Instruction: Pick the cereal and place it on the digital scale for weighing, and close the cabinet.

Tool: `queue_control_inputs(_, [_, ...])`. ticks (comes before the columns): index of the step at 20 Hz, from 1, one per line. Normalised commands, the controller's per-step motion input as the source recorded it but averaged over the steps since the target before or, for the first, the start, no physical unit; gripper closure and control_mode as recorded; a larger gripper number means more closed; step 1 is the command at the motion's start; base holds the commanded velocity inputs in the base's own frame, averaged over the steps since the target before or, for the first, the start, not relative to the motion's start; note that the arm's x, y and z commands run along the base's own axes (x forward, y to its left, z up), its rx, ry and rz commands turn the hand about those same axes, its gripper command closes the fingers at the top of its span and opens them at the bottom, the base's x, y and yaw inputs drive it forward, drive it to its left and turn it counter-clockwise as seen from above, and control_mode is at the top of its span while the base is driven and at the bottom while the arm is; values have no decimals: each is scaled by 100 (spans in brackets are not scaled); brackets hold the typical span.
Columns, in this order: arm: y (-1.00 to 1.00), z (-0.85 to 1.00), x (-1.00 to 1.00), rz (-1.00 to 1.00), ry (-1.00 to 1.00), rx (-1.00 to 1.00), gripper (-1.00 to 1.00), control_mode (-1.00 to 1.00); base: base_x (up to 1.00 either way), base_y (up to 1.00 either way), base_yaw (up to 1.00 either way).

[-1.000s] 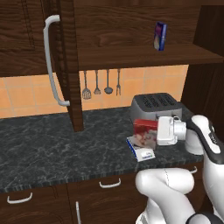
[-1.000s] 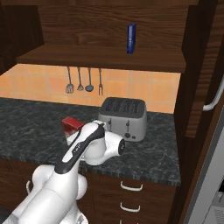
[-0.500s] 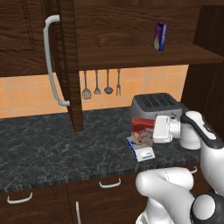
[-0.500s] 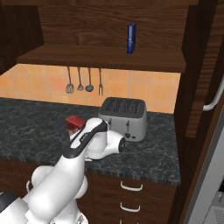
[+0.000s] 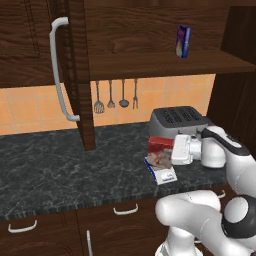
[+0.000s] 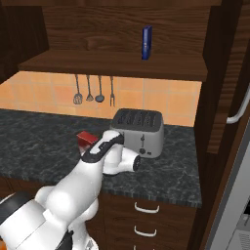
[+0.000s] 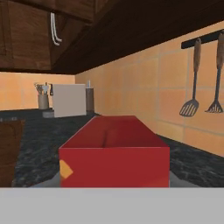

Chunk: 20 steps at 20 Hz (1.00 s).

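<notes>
The cereal (image 5: 160,149), a small red box with a pale picture, is upright over the digital scale (image 5: 163,174), just in front of the toaster. My gripper (image 5: 171,150) reaches in from the right and is shut on the cereal; its fingers are mostly hidden behind the box and my hand. From the right base view the cereal (image 6: 86,138) peeks out beside my wrist. In the hand view its red top (image 7: 114,139) lies very close, with grey slivers of my gripper's fingers at its base. The cabinet stands open, its left door (image 5: 82,75) swung out with its pale handle (image 5: 61,70).
A grey toaster (image 5: 180,116) sits right behind the cereal. A slim blue box (image 5: 183,41) stands on the open shelf above. Utensils (image 5: 111,94) hang on the tiled wall. The cabinet's right door handle (image 6: 238,110) shows at the far right. Drawers run below the counter.
My elbow has lifted and the hand has edged a little further over the counter, the cereal moving with it. Scale and cabinet doors are unmoved.
</notes>
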Motion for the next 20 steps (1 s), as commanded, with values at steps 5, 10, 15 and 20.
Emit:
queue_control_inputs(5, [0,-21,27,0,0,0,100,-100,0,0,0])
queue_control_inputs(10, [0,-30,15,0,0,0,100,-100,0,0,0])
queue_control_inputs(15, [0,-2,-5,0,-10,0,-100,-100,0,0,0])
queue_control_inputs(20, [0,0,-1,-1,-4,0,-100,-100,0,0,0])
